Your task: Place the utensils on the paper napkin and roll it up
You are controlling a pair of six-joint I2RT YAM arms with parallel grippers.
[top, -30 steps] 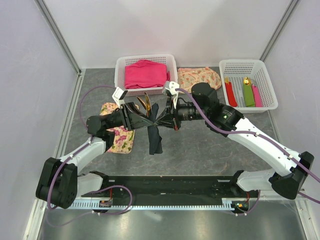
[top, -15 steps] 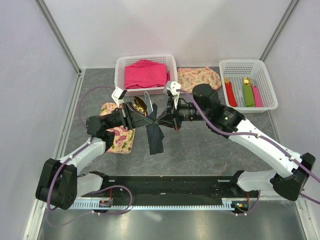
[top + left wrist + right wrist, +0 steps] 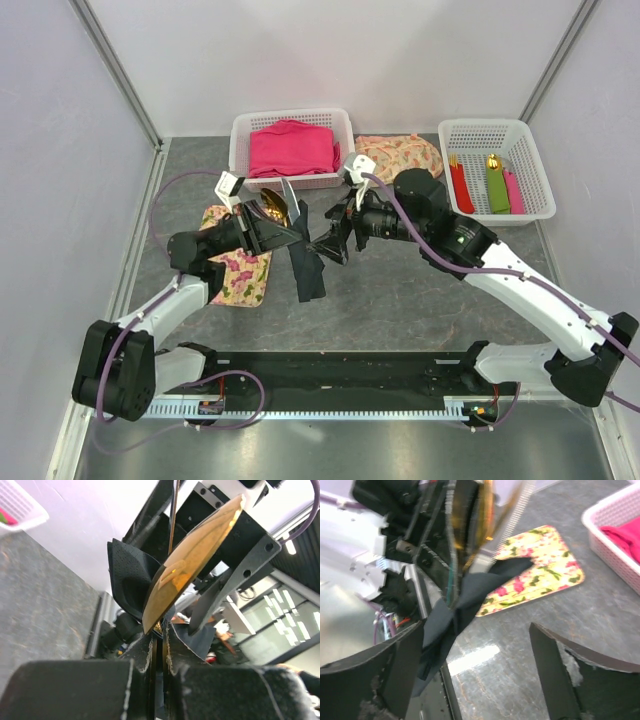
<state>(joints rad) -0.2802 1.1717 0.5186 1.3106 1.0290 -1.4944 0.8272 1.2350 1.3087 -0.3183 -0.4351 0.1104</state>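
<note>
Right of the floral mat (image 3: 240, 278), the bare grey table (image 3: 410, 300) lies free for a pass. Just beside the mat's right edge, the paper napkin (image 3: 309, 272) hangs pinched in the left gripper (image 3: 288, 234), with the utensils (image 3: 276, 208) jutting upward and blocking that gap. Behind the mat stands a white basket (image 3: 238, 150). The right gripper (image 3: 332, 244), jaws spread, seems just clear of the napkin.

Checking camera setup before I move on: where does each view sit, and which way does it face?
Top external: above and behind, looking down at the table; both arms show.
Left wrist: looks past the shut left gripper at a gold spoon and black napkin.
Right wrist: looks between the fingers of the open right gripper at the floral mat.
Shared: the black napkin in all three.
</note>
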